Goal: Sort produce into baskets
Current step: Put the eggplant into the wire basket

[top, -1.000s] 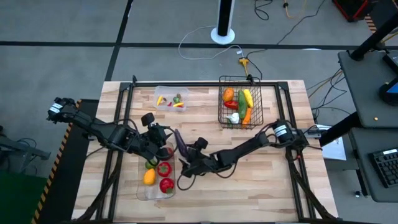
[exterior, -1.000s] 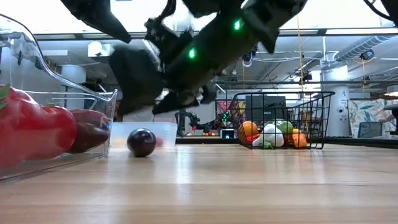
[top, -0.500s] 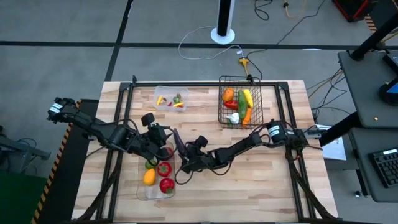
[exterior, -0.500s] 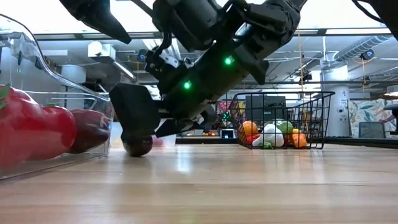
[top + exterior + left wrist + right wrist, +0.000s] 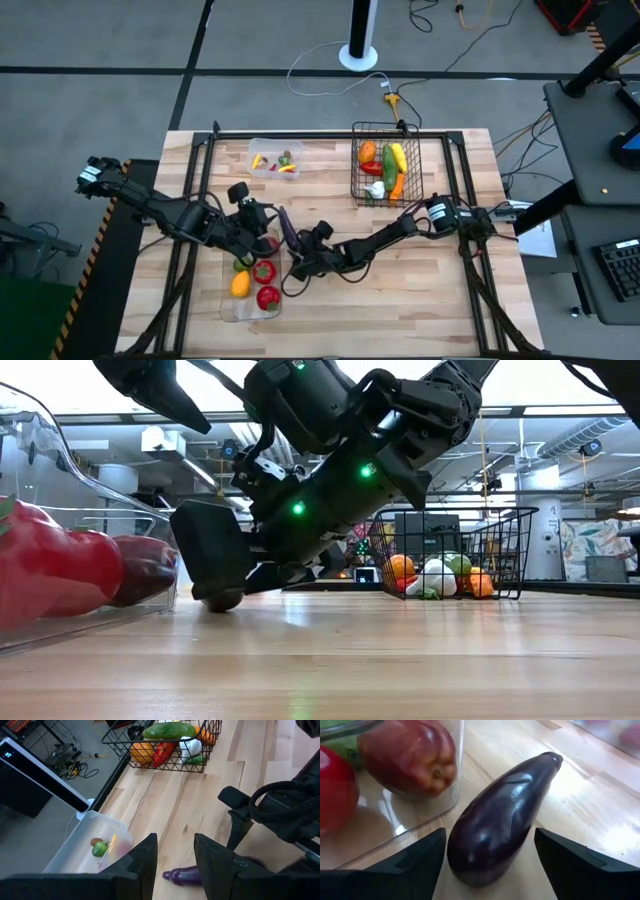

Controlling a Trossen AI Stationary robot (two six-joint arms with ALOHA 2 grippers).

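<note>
Btwn open right claw (image 5: 490, 862) fingers: eggplant (image 5: 502, 815), beside tray (image 5: 410, 827).

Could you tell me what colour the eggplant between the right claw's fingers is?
Dark glossy purple eggplant, clearest in the right wrist view.

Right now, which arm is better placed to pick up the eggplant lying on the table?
The right. The right gripper is down at the table with its open fingers either side of the eggplant, beside the long clear tray. The left gripper hangs above it, open.
</note>
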